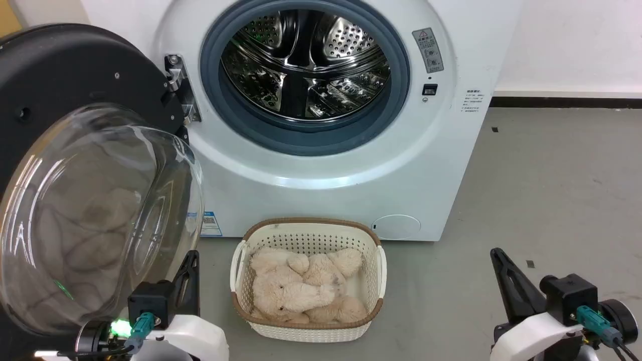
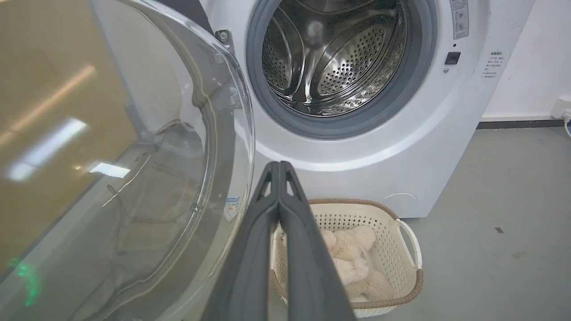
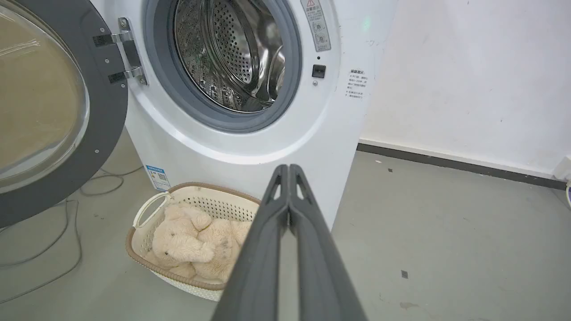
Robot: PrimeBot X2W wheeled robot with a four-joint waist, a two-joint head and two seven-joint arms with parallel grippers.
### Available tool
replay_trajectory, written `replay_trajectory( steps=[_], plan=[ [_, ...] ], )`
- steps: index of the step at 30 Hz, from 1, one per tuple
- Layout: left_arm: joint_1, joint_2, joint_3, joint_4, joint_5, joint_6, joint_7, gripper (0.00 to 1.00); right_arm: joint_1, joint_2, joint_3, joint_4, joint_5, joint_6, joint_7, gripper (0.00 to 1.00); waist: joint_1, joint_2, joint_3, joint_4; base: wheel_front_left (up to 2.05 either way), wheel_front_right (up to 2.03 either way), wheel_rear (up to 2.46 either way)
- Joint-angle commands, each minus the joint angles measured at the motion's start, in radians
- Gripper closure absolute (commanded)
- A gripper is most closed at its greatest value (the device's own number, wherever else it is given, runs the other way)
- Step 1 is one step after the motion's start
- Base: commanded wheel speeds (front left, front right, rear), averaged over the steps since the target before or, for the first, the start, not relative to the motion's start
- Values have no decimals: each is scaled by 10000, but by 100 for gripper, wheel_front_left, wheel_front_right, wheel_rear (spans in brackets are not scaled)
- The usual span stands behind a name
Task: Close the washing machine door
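The washing machine door [image 1: 75, 85] stands swung wide open on its metal hinge [image 1: 178, 87] at the washer's left, its clear glass bowl [image 1: 100, 220] bulging toward me. The steel drum [image 1: 306, 62] lies exposed. My left gripper [image 1: 189, 260] is shut with nothing in it, just right of the glass bowl [image 2: 169, 178] and close to it; touching or apart I cannot tell. My right gripper [image 1: 496, 255] is shut and holds nothing, high above the floor well to the right. The door [image 3: 58, 116] also fills the left of the right wrist view, where the gripper [image 3: 285, 168] points at the washer's lower front.
A white perforated basket [image 1: 306, 235] with a brown rim sits on the floor before the washer, holding a cream plush toy [image 1: 301, 288]. Grey cables [image 3: 53, 240] trail on the floor under the door. A white wall [image 1: 572, 45] stands to the right, with grey floor [image 1: 551, 190] before it.
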Motion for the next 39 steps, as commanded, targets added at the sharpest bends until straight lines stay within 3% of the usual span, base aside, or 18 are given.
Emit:
replay_trajectory(
  steps=[1, 2, 3, 23, 39],
  plan=[
    [-154, -11, 14, -43, 87, 28, 3, 100, -116, 45, -14, -45, -80, 6, 9, 100, 0, 0, 0, 0, 0, 0, 0],
    [-154, -11, 14, -43, 87, 28, 3, 100, -116, 45, -14, -45, -80, 6, 9, 100, 0, 0, 0, 0, 0, 0, 0],
    [0, 0, 0, 0, 0, 0, 0, 0, 0, 0, 0, 0, 0, 0, 0, 0, 0, 0, 0, 0, 0, 0, 0],
    [13, 0, -147, 12, -199, 64, -363, 0, 60, 5, -79, -58, 395, 1, -362, 0, 0, 0, 17, 120, 0, 0, 0],
    [47, -1, -276, -33, -342, 131, -697, 0, 132, 11, 0, -118, 646, 2, -696, 0, 0, 0, 20, 708, 0, 0, 0]
  ],
)
